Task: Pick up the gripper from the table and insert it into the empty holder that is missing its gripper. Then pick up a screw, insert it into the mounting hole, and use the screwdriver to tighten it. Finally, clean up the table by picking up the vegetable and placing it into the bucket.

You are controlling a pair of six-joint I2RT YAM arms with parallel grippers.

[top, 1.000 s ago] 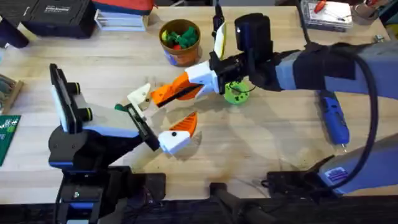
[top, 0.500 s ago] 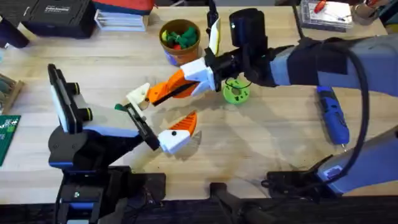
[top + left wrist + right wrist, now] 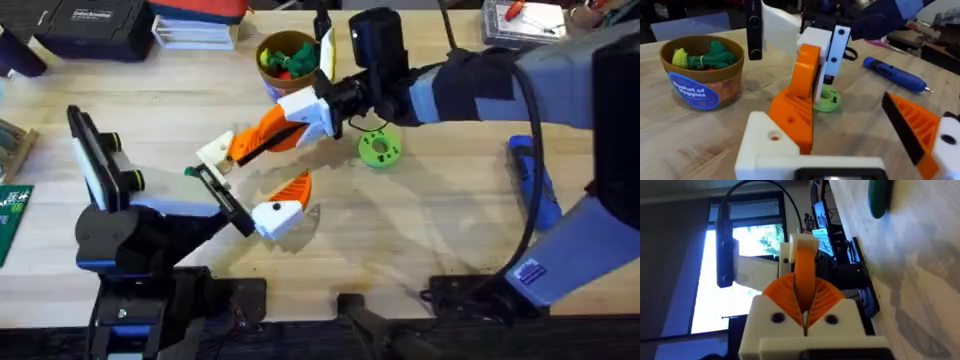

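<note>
Presently, right gripper (image 3: 262, 140): clenched on the gripper (image 3: 799, 107), seating it at the empty holder (image 3: 765, 145).
Left gripper (image 3: 250, 180): spread wide.
Bucket (image 3: 287, 62): beyond holder.

overhead: fixed above the arm bases, looks down and forward over the table (image 3: 450, 240); widest view, takes in both arms, far table edge at the top.
left wrist: sits low on the left arm, faces across the tabletop toward the bucket (image 3: 702, 75), lime-green disc (image 3: 826, 98) and screwdriver (image 3: 895, 75); close range, near table level.
right wrist: rolled sideways, so the table runs up one side of the frame; very close, looks along its own fingers toward a window (image 3: 747, 245).
shared: overhead and left wrist both cover bucket (image 3: 288, 62), disc (image 3: 379, 148), screwdriver (image 3: 528, 185).
</note>
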